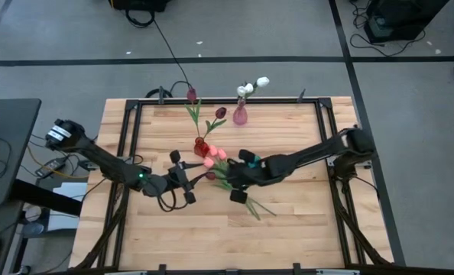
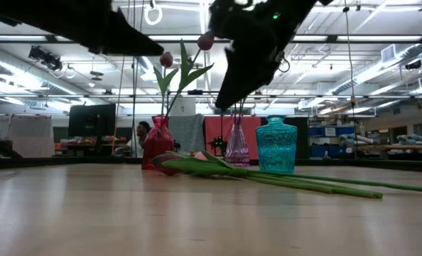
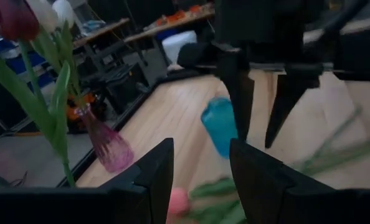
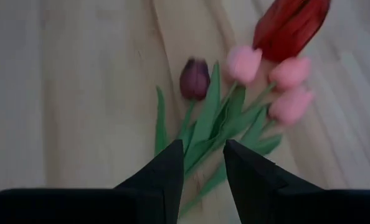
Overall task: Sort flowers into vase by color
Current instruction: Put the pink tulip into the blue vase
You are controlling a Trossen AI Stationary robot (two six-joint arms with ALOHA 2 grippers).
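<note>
1. Tulips (image 1: 215,164) lay in a loose bunch at the middle of the wooden table (image 1: 288,229), three pink heads and one maroon head (image 4: 195,78) fanned toward the red vase (image 1: 201,146), their green stems trailing away across the boards.
2. The right end effector (image 1: 238,182) hung directly over the bunch's stems, its fingers (image 4: 172,171) apart with leaves showing in the gap and nothing clamped between them.
3. The left end effector (image 1: 187,176) waited just beside the flower heads, above the table; its fingers (image 3: 151,174) were also apart and empty.
4. Two maroon tulips (image 1: 220,113) already stood in the red vase, tilting toward the table's far edge.
5. White tulips (image 1: 254,84) stood in the pink vase (image 1: 240,114) near the far edge.
6. A teal vase (image 2: 276,144) stood between the red vase and the right arm, with no flower visible in it.
7. In the low view, a person (image 2: 141,135) sat in the room beyond the table.
</note>
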